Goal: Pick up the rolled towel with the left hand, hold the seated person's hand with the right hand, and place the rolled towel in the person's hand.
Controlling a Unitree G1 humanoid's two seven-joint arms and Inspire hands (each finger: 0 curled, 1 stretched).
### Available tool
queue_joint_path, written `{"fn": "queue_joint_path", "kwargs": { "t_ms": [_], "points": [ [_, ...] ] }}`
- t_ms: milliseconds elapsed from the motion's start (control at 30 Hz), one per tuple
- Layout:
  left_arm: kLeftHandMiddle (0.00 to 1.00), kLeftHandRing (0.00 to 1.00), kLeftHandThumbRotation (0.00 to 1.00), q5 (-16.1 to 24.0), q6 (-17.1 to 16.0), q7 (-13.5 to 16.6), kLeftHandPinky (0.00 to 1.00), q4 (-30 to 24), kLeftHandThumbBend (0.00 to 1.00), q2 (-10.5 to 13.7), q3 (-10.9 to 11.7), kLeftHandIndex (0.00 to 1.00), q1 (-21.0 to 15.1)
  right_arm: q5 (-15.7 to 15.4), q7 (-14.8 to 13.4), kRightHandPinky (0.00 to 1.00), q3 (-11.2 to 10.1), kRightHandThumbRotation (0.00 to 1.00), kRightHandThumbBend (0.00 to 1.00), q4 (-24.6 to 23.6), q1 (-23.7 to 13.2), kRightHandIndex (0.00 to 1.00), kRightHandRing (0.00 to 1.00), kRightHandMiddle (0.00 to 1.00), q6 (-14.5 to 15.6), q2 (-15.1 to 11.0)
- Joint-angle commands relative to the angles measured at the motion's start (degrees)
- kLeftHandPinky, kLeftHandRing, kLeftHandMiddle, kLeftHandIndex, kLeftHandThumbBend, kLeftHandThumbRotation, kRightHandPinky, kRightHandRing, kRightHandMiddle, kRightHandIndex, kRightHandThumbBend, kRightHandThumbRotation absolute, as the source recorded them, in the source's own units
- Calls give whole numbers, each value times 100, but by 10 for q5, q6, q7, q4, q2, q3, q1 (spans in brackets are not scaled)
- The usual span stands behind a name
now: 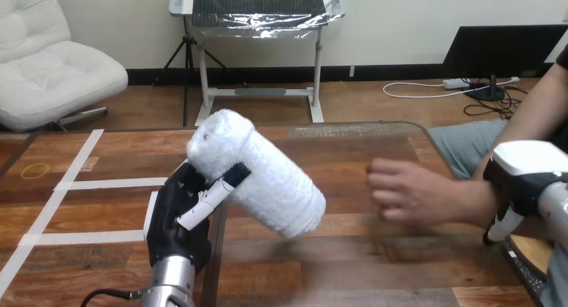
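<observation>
left hand fingers curl round the fluffy white rolled towel, clear of the wooden table, aimed at the person's hand. right hand is beside the person's forearm, not gripping it.

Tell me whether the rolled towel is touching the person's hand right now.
Apart. The head view shows bare table between the rolled towel, held up by the left hand, and the person's hand.

The rolled towel is plain white. The left hand, below the towel, is black with white segments. The right hand, right of the towel, is white over black. The table is brown wood grain; left of the towel it carries white tape lines and a yellow ring.
</observation>
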Motion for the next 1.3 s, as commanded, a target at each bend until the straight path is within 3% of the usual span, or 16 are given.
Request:
{"fn": "queue_joint_path", "kwargs": {
  "t_ms": [0,600,1267],
  "points": [
    [47,41,0,3,-41,1,38,28,78,-52,11,49,-83,26,-13,12,-26,0,70,-47,-11,39,22,34,-3,9],
    [45,40,0,19,-78,20,37,126,83,-66,6,48,-143,44,-11,12,-55,0,73,-116,3,38,21,31,-1,7],
    [44,39,2,56,-82,82,35,208,81,-111,-12,47,-226,46,12,12,-67,0,74,-193,13,36,20,30,18,5]
  ]
}}
